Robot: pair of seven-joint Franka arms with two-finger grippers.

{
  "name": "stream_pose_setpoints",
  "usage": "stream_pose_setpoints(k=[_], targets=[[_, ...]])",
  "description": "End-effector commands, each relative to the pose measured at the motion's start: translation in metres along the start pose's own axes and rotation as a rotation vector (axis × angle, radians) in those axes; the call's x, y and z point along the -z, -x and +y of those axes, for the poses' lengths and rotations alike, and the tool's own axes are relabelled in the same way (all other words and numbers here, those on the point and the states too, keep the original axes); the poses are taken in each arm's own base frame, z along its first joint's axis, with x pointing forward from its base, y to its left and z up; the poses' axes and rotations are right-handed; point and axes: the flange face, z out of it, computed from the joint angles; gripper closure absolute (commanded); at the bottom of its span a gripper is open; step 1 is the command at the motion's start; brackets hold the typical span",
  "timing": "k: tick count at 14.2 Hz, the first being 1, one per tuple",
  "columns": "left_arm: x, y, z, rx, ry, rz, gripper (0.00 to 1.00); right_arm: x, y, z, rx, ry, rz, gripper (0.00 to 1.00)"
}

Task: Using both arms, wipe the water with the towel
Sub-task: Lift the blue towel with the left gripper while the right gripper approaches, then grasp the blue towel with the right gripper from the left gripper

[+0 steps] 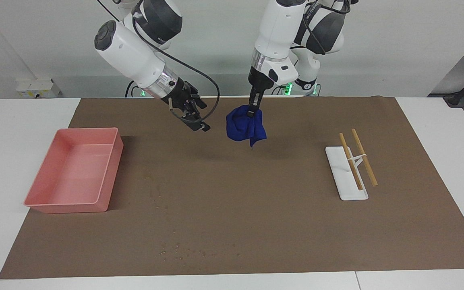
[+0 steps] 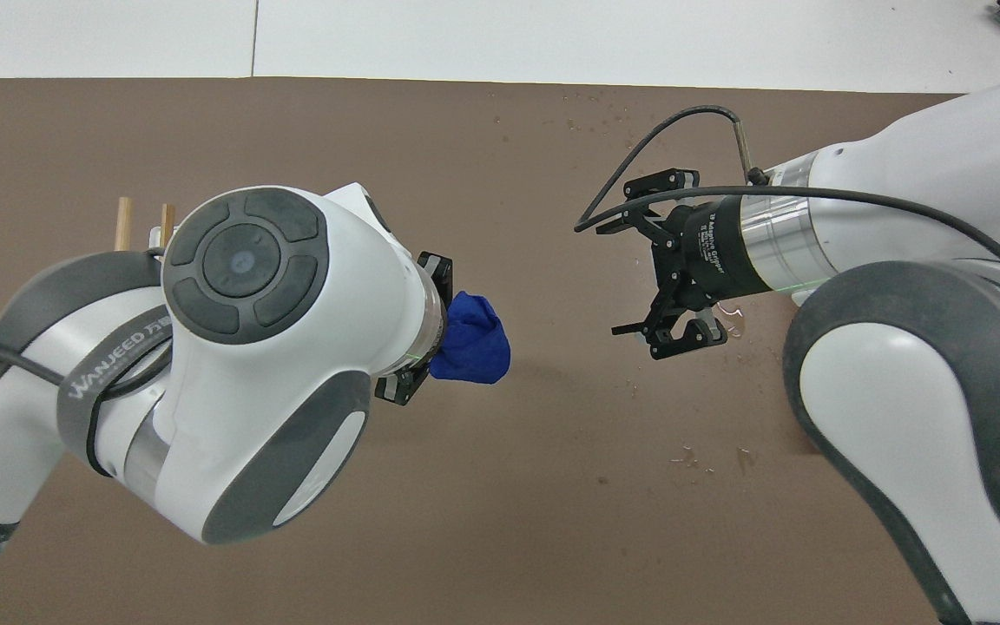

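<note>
My left gripper (image 1: 252, 112) points straight down and is shut on the top of the deep-blue towel (image 1: 246, 125). The towel hangs bunched high above the brown mat (image 1: 256, 209), over the middle of it. In the overhead view the towel (image 2: 472, 351) sticks out from under the left wrist. My right gripper (image 1: 197, 119) is open and empty. It hangs tilted above the mat, beside the towel and apart from it, toward the right arm's end. It also shows in the overhead view (image 2: 617, 278). Small water drops (image 1: 155, 189) lie scattered on the mat, with more near the mat's edge farthest from the robots (image 1: 191, 251).
A pink tray (image 1: 113, 169) stands on the mat at the right arm's end. A white tray (image 1: 338, 159) with two wooden sticks (image 1: 364, 158) lies at the left arm's end. White table surrounds the mat.
</note>
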Motion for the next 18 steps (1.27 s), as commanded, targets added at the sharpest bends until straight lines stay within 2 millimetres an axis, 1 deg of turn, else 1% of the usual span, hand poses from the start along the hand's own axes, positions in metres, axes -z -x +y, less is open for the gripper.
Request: stream_pose_setpoints(k=[1,2,3,4,6,7,8,9,10,11,12,13,15,17,18], targets=[[0.013,0.015,0.007,0.102,0.048,-0.060,1.00,-0.017,0.012,0.004,-0.092,-0.021,-0.030,0.00],[0.015,0.015,0.010,0.150,0.071,-0.076,1.00,-0.025,0.023,0.007,-0.080,-0.020,-0.031,0.00],[0.019,0.017,0.013,0.186,0.098,-0.093,1.00,-0.032,0.027,0.010,-0.075,-0.023,-0.029,0.00],[0.020,0.019,0.014,0.206,0.113,-0.105,1.00,-0.036,0.025,0.010,-0.079,-0.030,-0.027,0.00],[0.022,0.023,0.014,0.228,0.128,-0.117,1.00,-0.053,0.035,0.019,-0.059,-0.031,-0.023,0.00],[0.022,0.024,0.014,0.233,0.132,-0.122,1.00,-0.054,0.035,0.019,-0.054,-0.047,-0.023,0.00],[0.023,0.024,0.014,0.231,0.133,-0.124,1.00,-0.052,0.037,0.016,-0.038,-0.057,-0.024,0.11],[0.022,0.024,0.014,0.231,0.137,-0.124,1.00,-0.050,0.037,0.014,-0.006,-0.062,-0.025,0.25],[0.023,0.025,0.015,0.231,0.142,-0.127,1.00,-0.046,0.039,0.013,0.047,-0.071,-0.025,0.39],[0.024,0.024,0.015,0.230,0.151,-0.128,1.00,-0.044,0.042,0.014,0.120,-0.075,-0.019,0.51],[0.024,0.024,0.015,0.228,0.150,-0.125,1.00,-0.042,0.045,0.015,0.196,-0.079,-0.015,0.71],[0.024,0.024,0.015,0.219,0.152,-0.122,1.00,-0.039,0.046,0.014,0.183,-0.083,-0.029,1.00],[0.022,0.024,0.015,0.210,0.150,-0.117,1.00,-0.032,0.044,0.010,0.082,-0.096,-0.036,1.00],[0.020,0.023,0.014,0.180,0.141,-0.108,1.00,-0.028,0.047,0.009,0.067,-0.107,-0.037,1.00],[0.019,0.023,0.013,0.156,0.138,-0.105,0.80,-0.026,0.046,0.009,0.071,-0.109,-0.032,1.00]])
